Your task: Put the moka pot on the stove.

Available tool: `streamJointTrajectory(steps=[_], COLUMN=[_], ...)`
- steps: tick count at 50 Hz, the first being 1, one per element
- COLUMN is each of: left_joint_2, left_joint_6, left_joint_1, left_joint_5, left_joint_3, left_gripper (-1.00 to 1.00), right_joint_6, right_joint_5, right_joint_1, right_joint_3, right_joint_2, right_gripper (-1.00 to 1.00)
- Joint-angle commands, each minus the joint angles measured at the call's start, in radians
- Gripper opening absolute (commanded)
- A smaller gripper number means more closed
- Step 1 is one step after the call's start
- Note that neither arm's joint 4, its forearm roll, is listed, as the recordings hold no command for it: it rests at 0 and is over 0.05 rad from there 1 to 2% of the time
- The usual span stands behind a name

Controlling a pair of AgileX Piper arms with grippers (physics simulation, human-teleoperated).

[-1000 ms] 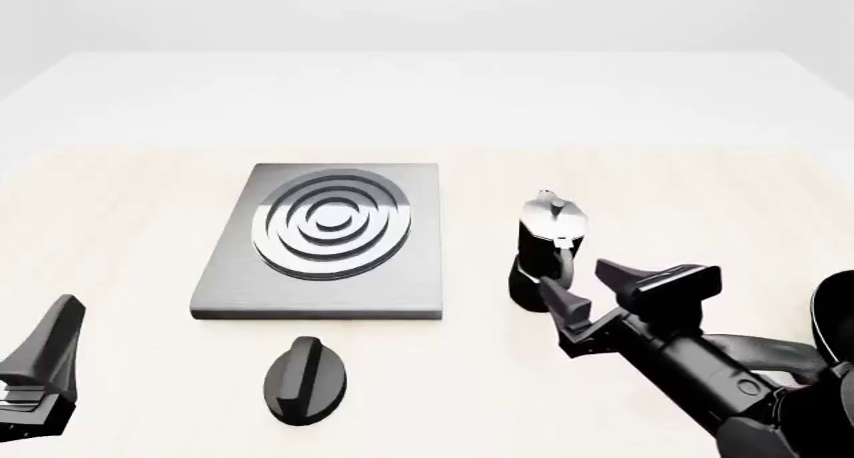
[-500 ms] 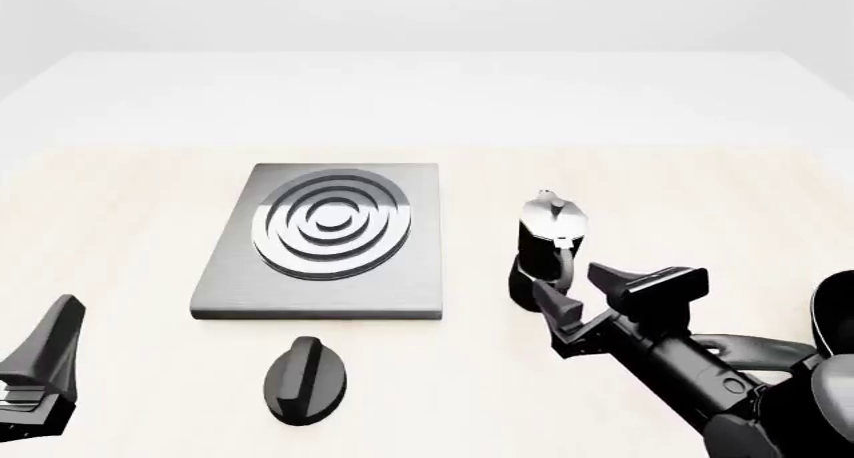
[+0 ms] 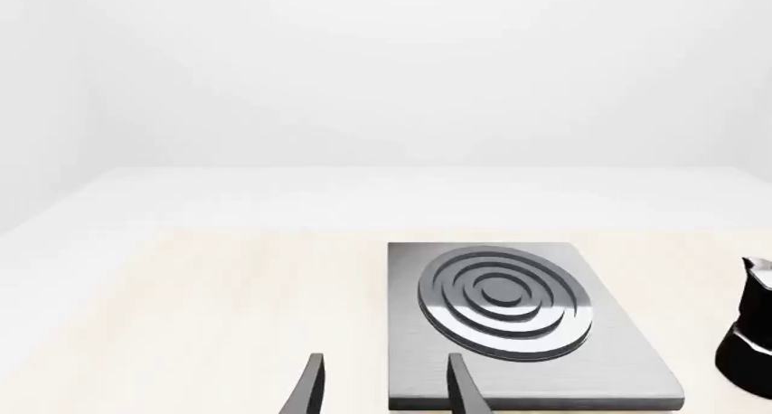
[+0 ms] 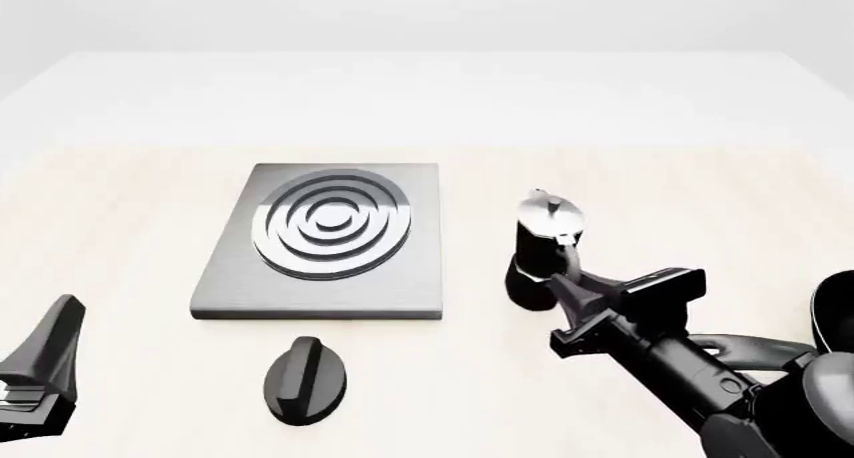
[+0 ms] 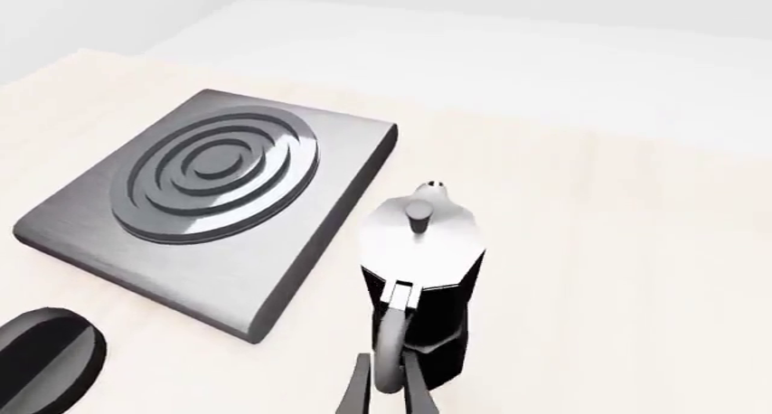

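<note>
The moka pot (image 4: 539, 246), black with a silver lid, stands on the table to the right of the stove (image 4: 416, 270). Its curved handle points toward my right arm. My right gripper (image 4: 571, 284) is at that handle. In the right wrist view the two fingertips (image 5: 357, 391) sit close on either side of the handle, shut on it, with the moka pot (image 5: 432, 278) just ahead and the stove (image 5: 328, 240) beside it. My left gripper (image 4: 40, 373) rests low at the near left, open and holding nothing. The left wrist view shows the stove (image 3: 609, 364) and the moka pot (image 3: 754, 342) at the picture's edge.
A black oval knob (image 4: 304, 378) lies on the table just in front of the stove, also visible as the knob (image 5: 42, 355) in the right wrist view. The light wooden tabletop (image 4: 694, 198) extends behind and to the right of the pot.
My right gripper has moved in toward the pot and its fingers have closed around the handle. The pot has shifted slightly to the left. The left arm is unchanged.
</note>
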Motion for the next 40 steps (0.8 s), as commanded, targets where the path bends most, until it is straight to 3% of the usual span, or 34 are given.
streamJointTrajectory(steps=[1, 10, 11, 12, 40], left_joint_2=[0.000, 0.000, 0.000, 0.000, 0.000], left_joint_6=[0.000, 0.000, 0.000, 0.000, 0.000], left_joint_1=[0.000, 0.000, 0.000, 0.000, 0.000], left_joint_5=[0.000, 0.000, 0.000, 0.000, 0.000], left_joint_3=[0.000, 0.000, 0.000, 0.000, 0.000], left_gripper=[1.00, 1.00, 1.00, 1.00, 1.00], right_joint_6=[0.007, 0.000, -0.024, -0.025, -0.044], right_joint_5=[-0.013, 0.011, 0.198, 0.218, 0.292], right_joint_1=[0.004, 0.000, -0.022, -0.023, 0.065], right_joint_3=[0.009, 0.021, 0.060, 0.059, -0.016], right_joint_2=[0.006, -0.043, -0.335, -0.355, -0.411], right_gripper=[-1.00, -1.00, -1.00, -1.00, -1.00])
